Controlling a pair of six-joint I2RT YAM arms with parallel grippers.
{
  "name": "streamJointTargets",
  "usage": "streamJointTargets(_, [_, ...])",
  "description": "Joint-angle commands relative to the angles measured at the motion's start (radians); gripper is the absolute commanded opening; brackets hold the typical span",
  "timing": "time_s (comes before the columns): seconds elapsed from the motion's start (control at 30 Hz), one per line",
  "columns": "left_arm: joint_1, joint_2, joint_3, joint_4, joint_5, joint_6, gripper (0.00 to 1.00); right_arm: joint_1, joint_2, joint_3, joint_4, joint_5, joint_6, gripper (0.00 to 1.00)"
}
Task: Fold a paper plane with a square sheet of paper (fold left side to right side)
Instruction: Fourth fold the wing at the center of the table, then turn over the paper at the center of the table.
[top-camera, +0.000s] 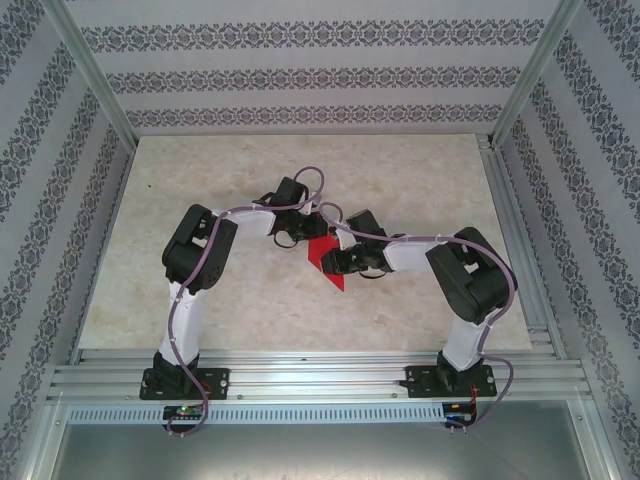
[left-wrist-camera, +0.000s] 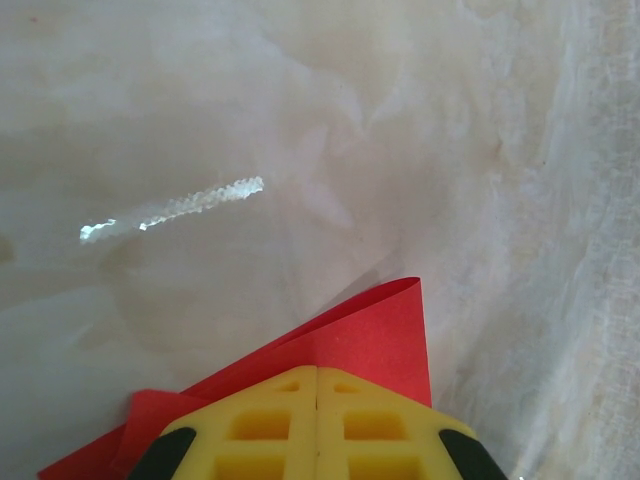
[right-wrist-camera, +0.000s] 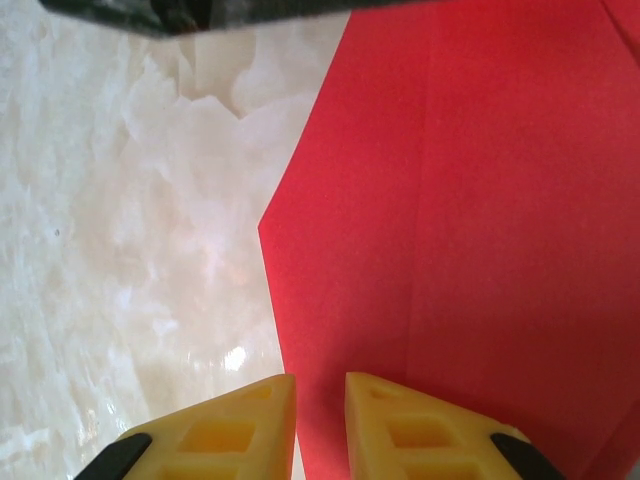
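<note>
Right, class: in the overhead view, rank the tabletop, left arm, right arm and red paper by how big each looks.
1. tabletop
2. left arm and right arm: they look alike, so no ranking between them
3. red paper, partly covered by the arms

red paper (right-wrist-camera: 450, 250), yellow fingers (right-wrist-camera: 230, 430), marbled cream table (top-camera: 250, 170)

Bright, even, diffuse light over the marbled tabletop (top-camera: 250, 300), with faint soft shadows beside the red paper (top-camera: 328, 262). Left wrist view: a glare streak (left-wrist-camera: 170, 208) up-left of the paper. Right wrist view: a small highlight (right-wrist-camera: 235, 358) left of it, a dark blurred form (right-wrist-camera: 200, 12) above.
</note>
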Motion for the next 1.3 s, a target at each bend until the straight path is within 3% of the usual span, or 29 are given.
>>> streamJointTargets(0.0, [0.005, 0.057, 0.004, -0.089, -0.106, 0.044, 0.03, 0.02, -0.024, -0.093, -0.142, -0.008, 0.031, 0.21])
streamJointTargets(0.47, [0.005, 0.056, 0.024, -0.107, -0.098, 0.051, 0.04, 0.09, -0.226, -0.369, -0.1, 0.008, 0.225, 0.22])
streamJointTargets(0.63, [0.004, 0.024, 0.037, -0.111, -0.064, 0.045, 0.11, 0.081, -0.363, -0.368, -0.175, 0.022, 0.229, 0.24])
streamJointTargets(0.87, [0.008, -0.077, 0.147, -0.187, 0.012, 0.052, 0.27, -0.063, -0.576, -0.273, -0.232, -0.001, 0.182, 0.43])
streamJointTargets(1.07, [0.043, -0.244, 0.144, -0.218, 0.047, 0.058, 0.41, -0.162, -0.456, -0.166, -0.123, -0.089, 0.175, 0.53])
streamJointTargets(1.27, [0.07, -0.449, -0.09, -0.153, 0.028, 0.041, 0.49, -0.164, -0.263, -0.052, -0.067, -0.123, 0.167, 0.54])
